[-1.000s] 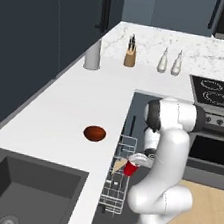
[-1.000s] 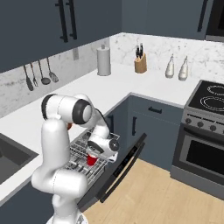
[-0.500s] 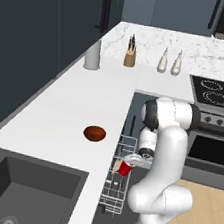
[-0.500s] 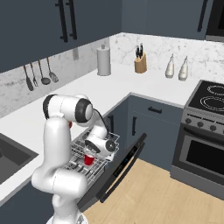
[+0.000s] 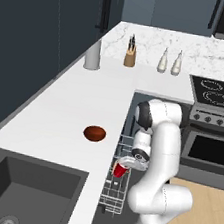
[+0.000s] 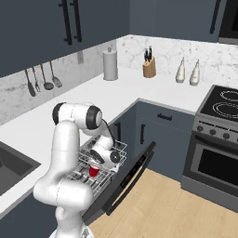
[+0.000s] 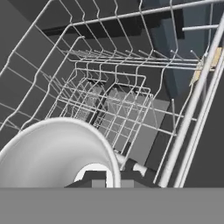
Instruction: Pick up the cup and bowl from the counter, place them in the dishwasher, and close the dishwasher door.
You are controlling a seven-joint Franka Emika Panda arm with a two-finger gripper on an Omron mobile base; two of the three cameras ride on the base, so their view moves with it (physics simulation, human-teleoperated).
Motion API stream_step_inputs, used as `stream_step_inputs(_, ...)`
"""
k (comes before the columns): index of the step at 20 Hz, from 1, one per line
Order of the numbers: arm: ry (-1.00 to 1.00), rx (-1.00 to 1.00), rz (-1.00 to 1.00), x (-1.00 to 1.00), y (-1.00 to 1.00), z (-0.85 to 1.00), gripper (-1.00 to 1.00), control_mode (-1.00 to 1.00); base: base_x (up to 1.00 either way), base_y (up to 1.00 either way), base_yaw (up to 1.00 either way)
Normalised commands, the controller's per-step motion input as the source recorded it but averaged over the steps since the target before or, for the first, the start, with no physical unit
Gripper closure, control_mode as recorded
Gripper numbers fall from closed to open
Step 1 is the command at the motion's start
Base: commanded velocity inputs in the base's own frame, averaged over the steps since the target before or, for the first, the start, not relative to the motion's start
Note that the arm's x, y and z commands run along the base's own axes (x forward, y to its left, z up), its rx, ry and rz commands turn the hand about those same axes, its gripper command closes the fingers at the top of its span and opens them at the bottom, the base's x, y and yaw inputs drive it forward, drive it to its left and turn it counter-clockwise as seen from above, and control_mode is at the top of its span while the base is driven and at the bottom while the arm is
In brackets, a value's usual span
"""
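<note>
Cup (image 5: 120,170) lower, over rack (image 6: 100,160)

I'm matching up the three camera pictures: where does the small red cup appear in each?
Left base view: small red tapered cup, lower centre, over the white wire rack.
Right base view: lower left, inside the rack.
Hand view: white inside, bottom left.
Shared landmark: the rack.
</note>
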Motion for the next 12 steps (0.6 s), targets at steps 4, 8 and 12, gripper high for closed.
stream_step_inputs(4,0.0,0.0,0.0,0.2,0.04,-0.49,1.0,-1.0,0.0,0.0,0.0)
stream_step_inputs(8,0.0,-0.01,0.0,0.04,0.0,-0.51,1.0,-1.0,0.0,0.0,0.0)
stream_step_inputs(12,0.0,-0.02,0.0,-0.02,-0.09,-0.58,1.0,-1.0,0.0,0.0,0.0)
